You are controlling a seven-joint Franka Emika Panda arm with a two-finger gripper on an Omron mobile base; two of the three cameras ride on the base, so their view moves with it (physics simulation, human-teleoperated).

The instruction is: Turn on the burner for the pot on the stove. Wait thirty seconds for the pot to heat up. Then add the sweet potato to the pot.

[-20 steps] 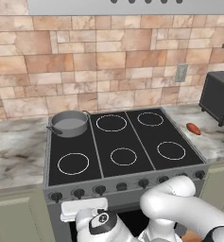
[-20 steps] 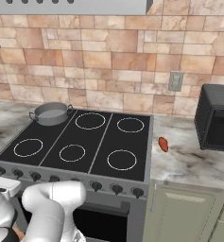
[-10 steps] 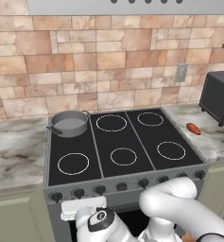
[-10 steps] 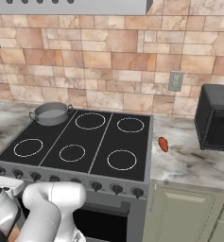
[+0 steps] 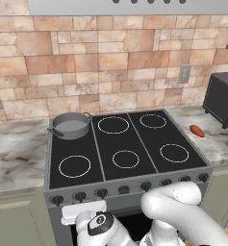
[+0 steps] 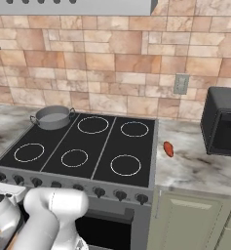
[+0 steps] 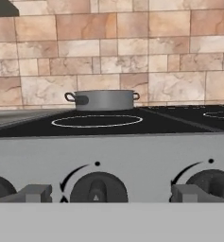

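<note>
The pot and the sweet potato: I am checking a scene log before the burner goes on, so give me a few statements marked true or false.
1. The pot sits on the stove's rear left ring. True.
2. The sweet potato lies inside the pot. False: it lies on the counter right of the stove.
3. The end effector is shut on a knob. False: it is open, with a knob between its fingers.
4. The pot stands upright. True.

This is a home kitchen. A grey steel stove [image 5: 134, 190] with a black glass cooktop and a row of black knobs [image 7: 98, 188] stands between marbled stone desks [image 6: 200, 168], backed by a tan stone-tile wall [image 5: 110, 62]. Beige cabinet doors [image 6: 190, 219] sit below, and a black microwave oven [image 6: 224, 122] stands on the desk.
</note>
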